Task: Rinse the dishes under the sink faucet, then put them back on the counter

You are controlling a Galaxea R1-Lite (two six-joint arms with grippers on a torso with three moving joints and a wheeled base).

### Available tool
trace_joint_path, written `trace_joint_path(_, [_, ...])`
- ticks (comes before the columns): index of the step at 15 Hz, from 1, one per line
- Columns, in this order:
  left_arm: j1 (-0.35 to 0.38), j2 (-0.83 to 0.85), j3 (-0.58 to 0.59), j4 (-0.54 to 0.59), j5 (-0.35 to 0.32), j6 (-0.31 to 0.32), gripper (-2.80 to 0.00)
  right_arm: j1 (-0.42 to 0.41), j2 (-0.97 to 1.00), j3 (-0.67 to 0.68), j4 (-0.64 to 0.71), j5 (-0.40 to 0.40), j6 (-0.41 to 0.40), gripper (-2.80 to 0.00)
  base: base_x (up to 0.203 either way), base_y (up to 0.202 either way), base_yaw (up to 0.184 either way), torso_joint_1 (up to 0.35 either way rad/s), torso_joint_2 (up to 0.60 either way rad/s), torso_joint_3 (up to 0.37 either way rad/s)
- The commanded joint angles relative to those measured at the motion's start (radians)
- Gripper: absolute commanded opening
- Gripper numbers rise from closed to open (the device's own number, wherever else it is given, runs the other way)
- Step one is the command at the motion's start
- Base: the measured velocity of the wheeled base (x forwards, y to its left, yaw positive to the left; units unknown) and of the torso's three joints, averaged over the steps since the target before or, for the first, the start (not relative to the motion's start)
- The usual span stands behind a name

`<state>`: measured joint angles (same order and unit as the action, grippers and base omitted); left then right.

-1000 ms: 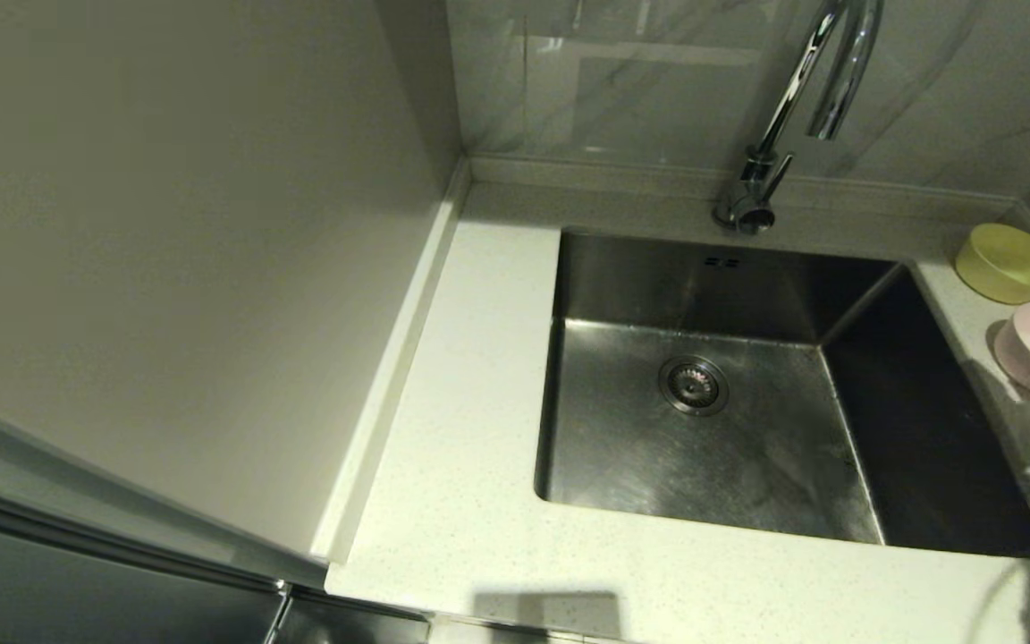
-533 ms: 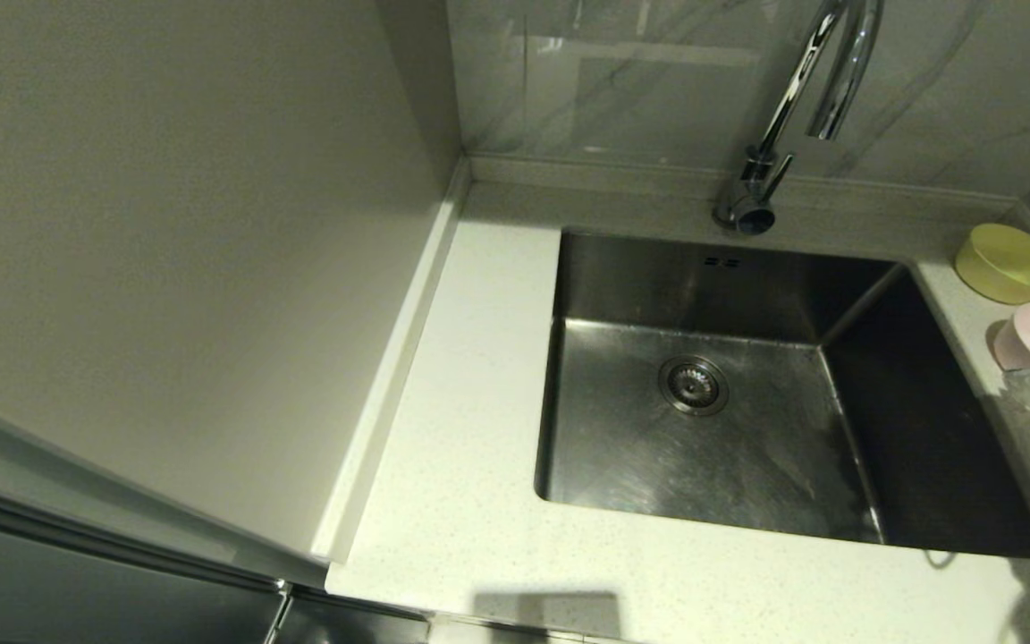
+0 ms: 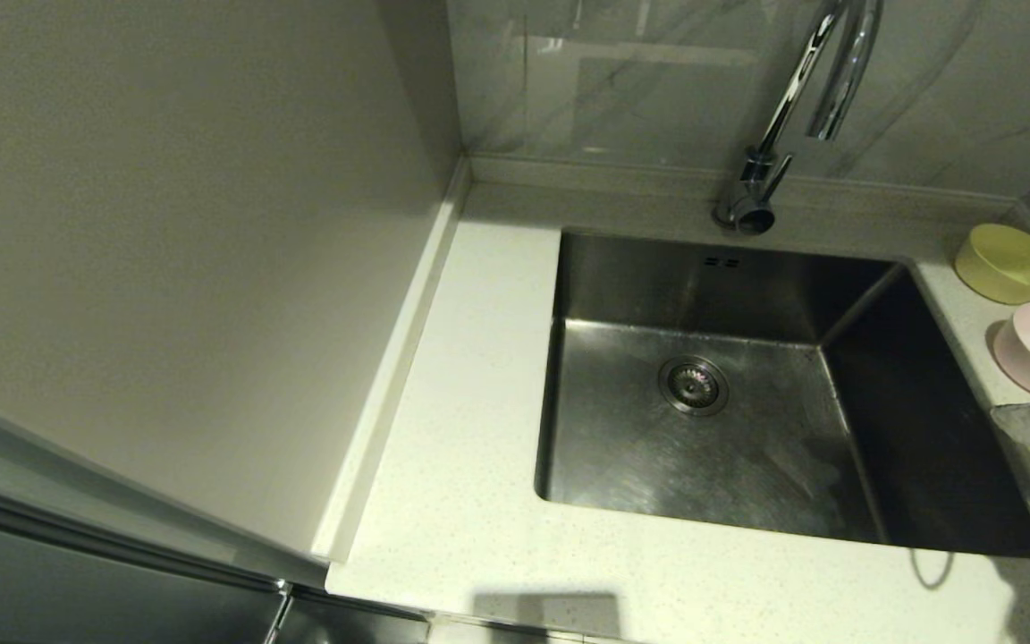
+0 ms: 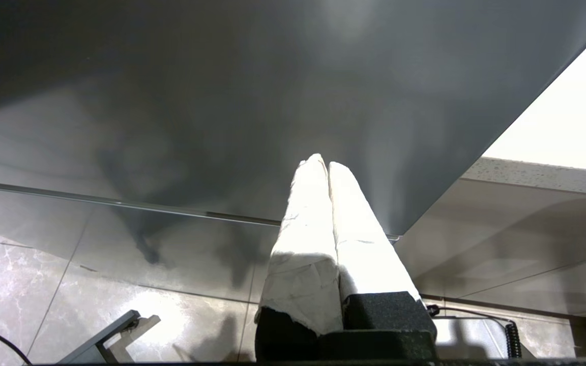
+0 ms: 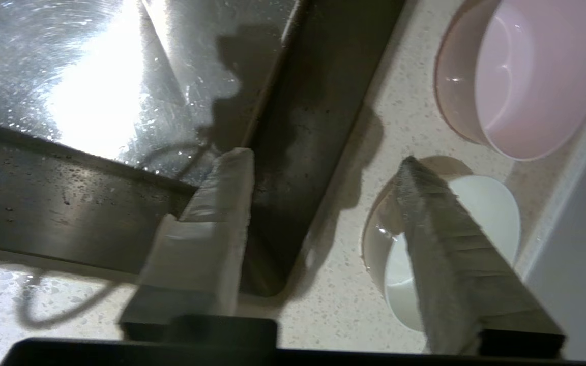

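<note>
Right wrist view showed the right tool (image 5: 323, 157) spread and empty above the tabletop's (image 5: 339, 152) right edge strip beside the sink (image 5: 94, 76), one finger over the white bowl (image 5: 486, 203), pink bowl (image 5: 542, 76) just beyond.

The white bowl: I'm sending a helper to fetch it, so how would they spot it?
Start at the deep brushed steel sink; on the speckled counter along its right side sit three small round bowls. The white bowl sits nearest the front, beside the pale pink bowl, under the open right gripper.
</note>
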<state>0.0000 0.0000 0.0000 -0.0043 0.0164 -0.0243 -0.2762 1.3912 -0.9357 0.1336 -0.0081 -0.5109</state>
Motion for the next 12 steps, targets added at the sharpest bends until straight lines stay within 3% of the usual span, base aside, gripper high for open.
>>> trace_joint_path(1, [0.000,-0.002,0.000,0.000,0.000,0.000,-2.80,0.019,0.022,-0.003,0.001,-0.003,-0.001,-2.80,0.000,0.000,0.000,0.000,0.00,0.000])
trace_joint_path(4, [0.000,-0.002,0.000,0.000,0.000,0.000,-2.80,0.025,0.054,-0.026,0.018,0.000,0.071,-2.80,0.000,0.000,0.000,0.000,0.00,0.000])
trace_joint_path(6, [0.000,-0.002,0.000,0.000,0.000,0.000,-2.80,0.031,0.073,-0.064,0.101,0.000,0.101,-2.80,0.000,0.000,0.000,0.000,0.00,0.000])
trace_joint_path(12, [0.000,-0.002,0.000,0.000,0.000,0.000,-2.80,0.043,0.135,-0.100,0.145,0.003,0.130,-2.80,0.000,0.000,0.000,0.000,0.00,0.000])
